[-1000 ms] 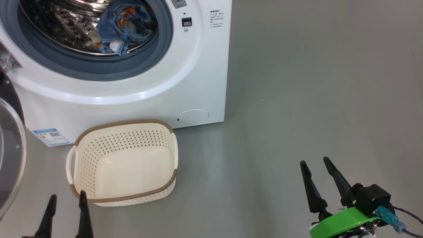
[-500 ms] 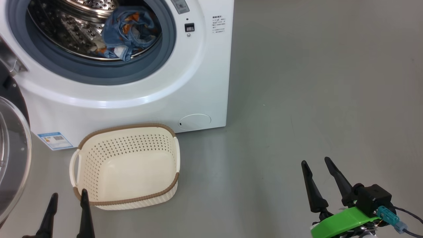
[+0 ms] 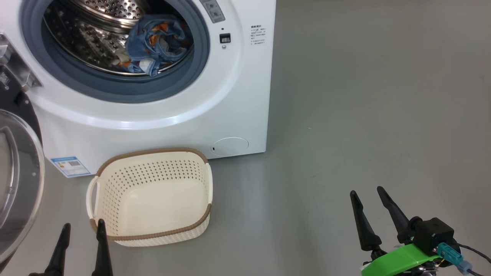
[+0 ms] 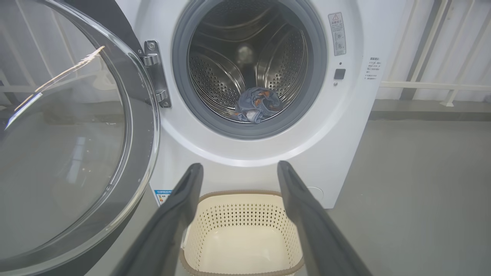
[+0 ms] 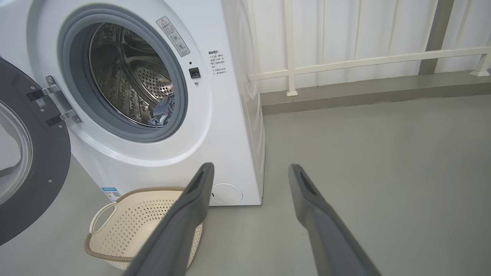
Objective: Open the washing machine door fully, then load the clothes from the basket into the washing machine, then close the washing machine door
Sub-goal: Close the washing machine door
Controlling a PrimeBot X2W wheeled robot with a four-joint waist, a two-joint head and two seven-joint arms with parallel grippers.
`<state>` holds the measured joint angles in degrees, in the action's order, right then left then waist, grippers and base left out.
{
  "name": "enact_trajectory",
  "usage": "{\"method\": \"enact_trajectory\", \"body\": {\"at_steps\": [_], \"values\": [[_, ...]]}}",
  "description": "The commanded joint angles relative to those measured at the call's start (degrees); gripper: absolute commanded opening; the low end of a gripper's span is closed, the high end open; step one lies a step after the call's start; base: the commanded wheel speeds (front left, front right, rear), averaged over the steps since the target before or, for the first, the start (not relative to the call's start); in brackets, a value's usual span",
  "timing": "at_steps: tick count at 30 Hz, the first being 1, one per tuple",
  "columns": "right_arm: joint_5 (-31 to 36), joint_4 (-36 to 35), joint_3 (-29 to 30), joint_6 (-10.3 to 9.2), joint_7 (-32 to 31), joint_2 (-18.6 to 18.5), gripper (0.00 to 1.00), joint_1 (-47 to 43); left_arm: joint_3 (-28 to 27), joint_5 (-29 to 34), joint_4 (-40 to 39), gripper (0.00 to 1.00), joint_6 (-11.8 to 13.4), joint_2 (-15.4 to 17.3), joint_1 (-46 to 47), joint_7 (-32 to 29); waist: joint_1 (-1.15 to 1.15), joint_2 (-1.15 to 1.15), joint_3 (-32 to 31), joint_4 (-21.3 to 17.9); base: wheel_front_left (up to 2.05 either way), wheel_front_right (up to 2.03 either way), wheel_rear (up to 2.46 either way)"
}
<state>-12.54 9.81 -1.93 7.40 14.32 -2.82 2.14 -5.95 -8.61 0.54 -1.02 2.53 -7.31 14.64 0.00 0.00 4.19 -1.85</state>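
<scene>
The white washing machine (image 3: 238, 99) stands with its door (image 3: 17, 180) swung wide open to the left (image 4: 76, 134). The blue clothes (image 3: 157, 44) lie bunched at the front of the steel drum (image 4: 257, 105), and also show in the right wrist view (image 5: 163, 111). On the floor before the machine sits the cream basket (image 3: 151, 197), with nothing inside (image 4: 241, 245). My left gripper (image 3: 82, 228) is open at the basket's near left corner. My right gripper (image 3: 366, 193) is open over bare floor, well right of the basket (image 5: 134, 226).
Grey floor (image 3: 364, 96) stretches to the right of the machine. A white railing (image 5: 364, 61) and a low ledge run along the wall behind. A round filter cap (image 3: 230, 146) and a blue label sticker (image 3: 71, 165) mark the machine's lower front.
The whole head view has shifted down and right, so the camera has moved. Both grippers stay open and hold their places.
</scene>
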Motion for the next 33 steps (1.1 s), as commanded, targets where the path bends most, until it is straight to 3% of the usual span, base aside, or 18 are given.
{"method": "enact_trajectory", "body": {"at_steps": [1, 16, 33], "values": [[0.7, -1.5, -1.4, 0.09, 0.7, -0.1, 1.0, 0.3, -1.6, 0.1, -1.8, 1.0, 0.4, 0.3, 0.8, 0.4, 0.0, 0.0, -0.2, 0.2, 0.0, 0.0, 0.0], [1.7, -2.2, -1.3, 0.09, 0.7, -0.1, 1.0, -1.2, 0.0, -0.9, -2.4, 1.0, 1.5, 0.3, 0.5, 0.4, 0.0, 0.0, -2.1, 4.6, 0.0, 0.0, 0.0], [1.5, -2.1, -1.8, 0.09, 0.7, -0.1, 1.0, -2.3, 0.8, -1.6, -3.1, 1.0, 2.9, 0.3, -0.7, 0.4, 0.0, 0.0, -5.0, 12.3, 0.0, 0.0, 0.0]]}}
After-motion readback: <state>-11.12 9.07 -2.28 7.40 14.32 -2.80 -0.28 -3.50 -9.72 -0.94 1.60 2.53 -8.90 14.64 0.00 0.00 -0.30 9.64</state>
